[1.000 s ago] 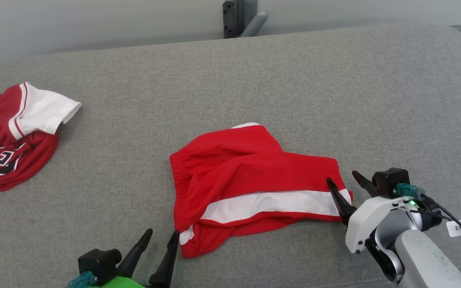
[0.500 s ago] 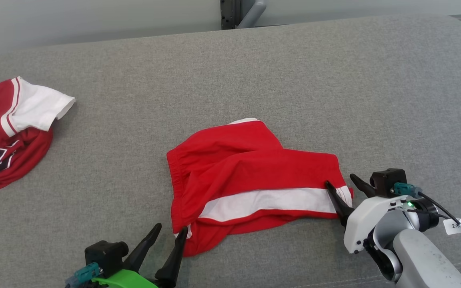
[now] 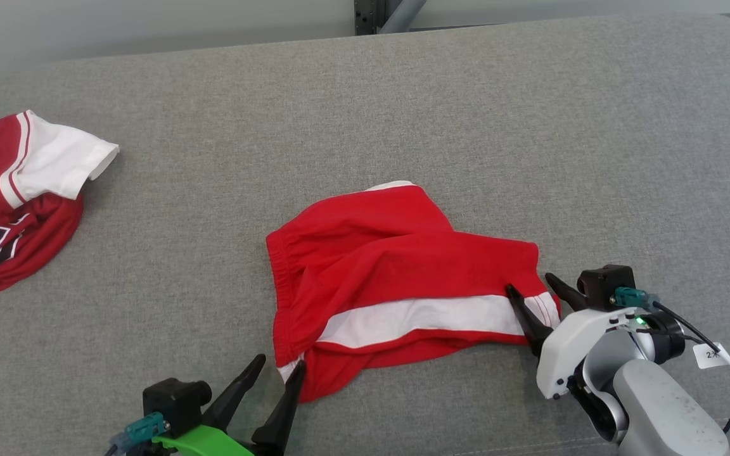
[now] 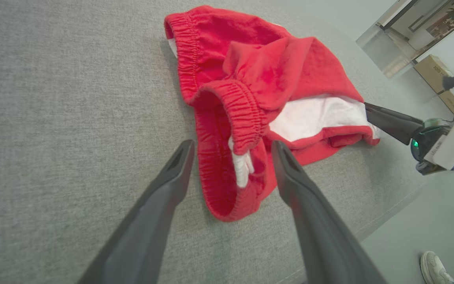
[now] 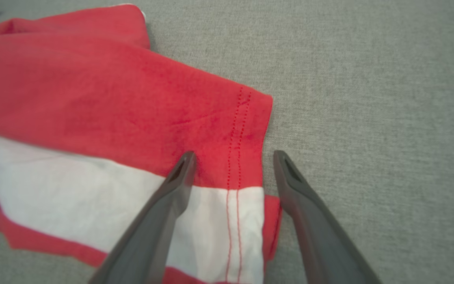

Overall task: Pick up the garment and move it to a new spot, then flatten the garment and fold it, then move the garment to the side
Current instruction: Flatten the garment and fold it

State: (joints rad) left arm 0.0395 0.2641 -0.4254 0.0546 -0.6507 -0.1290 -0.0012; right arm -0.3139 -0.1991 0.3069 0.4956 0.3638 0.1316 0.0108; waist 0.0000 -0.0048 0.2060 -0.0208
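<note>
The garment [image 3: 390, 278] is a pair of red shorts with a white side stripe, lying crumpled in the middle of the grey padded surface [image 3: 403, 114]. My left gripper [image 3: 279, 370] is open at the garment's near left corner, its fingers straddling the elastic waistband [image 4: 235, 150]. My right gripper [image 3: 531, 288] is open too, at the garment's right end. One finger lies over the white stripe and the other just outside the stitched hem [image 5: 242, 157]. Neither gripper holds cloth.
A second red and white garment [image 3: 16, 209] with black lettering lies bunched at the far left. A dark bracket [image 3: 377, 16] stands behind the far edge. The left wrist view shows floor, a cardboard box [image 4: 436, 75] and a person's shoe [image 4: 434, 266] beyond the near edge.
Both grippers have moved only slightly at the garment: the left at its waistband corner, the right over its hem. The head camera has shifted slightly.
</note>
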